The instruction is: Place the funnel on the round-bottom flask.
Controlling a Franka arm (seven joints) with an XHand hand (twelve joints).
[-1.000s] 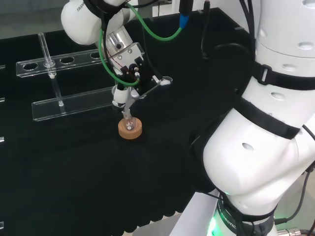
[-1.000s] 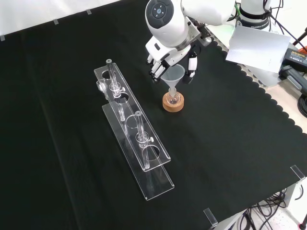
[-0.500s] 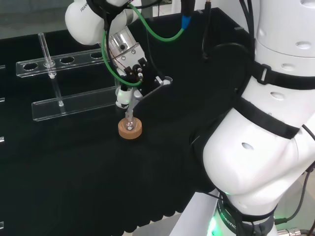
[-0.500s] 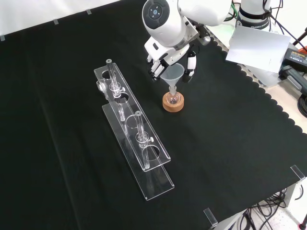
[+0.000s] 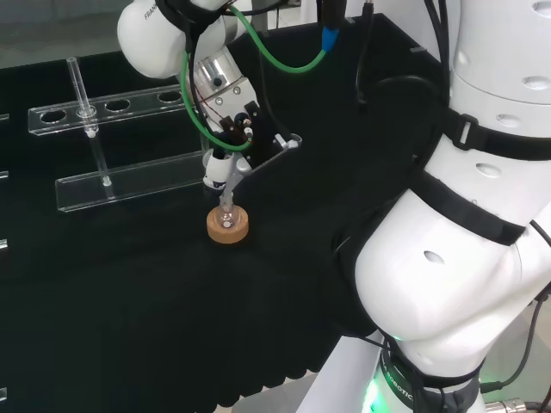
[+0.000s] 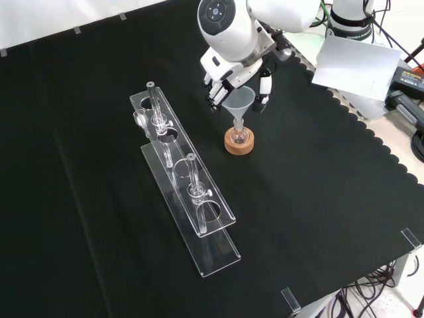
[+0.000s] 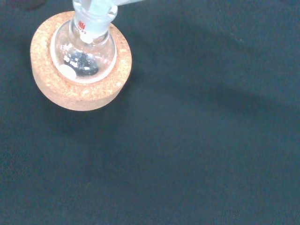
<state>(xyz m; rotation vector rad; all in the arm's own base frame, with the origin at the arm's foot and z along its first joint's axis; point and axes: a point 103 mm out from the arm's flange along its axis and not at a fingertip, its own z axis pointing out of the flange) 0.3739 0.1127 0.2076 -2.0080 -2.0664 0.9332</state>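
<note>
The funnel (image 6: 238, 101) already stands with its stem down in the neck of the round-bottom flask (image 6: 239, 135), which sits in its cork ring (image 6: 239, 144) on the black cloth (image 6: 318, 199); taking that cork ring as the landmark, the funnel's cone rises directly above it in the front view, upright as far as can be told, and in the wrist view the stem (image 7: 96, 7) enters the flask's neck right over the ring's middle; the placing itself therefore looks done, by my judgement. The hand (image 6: 228, 78) hovers just above and behind the cork ring in the front view, its dark fingers (image 6: 213, 99) hanging down on one side of the cone and a white finger (image 6: 264, 89) on the other; whether they touch the cone's rim or stand just clear of it I cannot tell, so I cannot say if the funnel is released; the fingers look fairly straight rather than curled about it. What seems left is for the hand to let go fully, if it has not, and lift away without tipping the funnel; the clear rack (image 6: 185, 179) with its tubes lies well apart from the cork ring, to its left in the front view, and plays no part.
</note>
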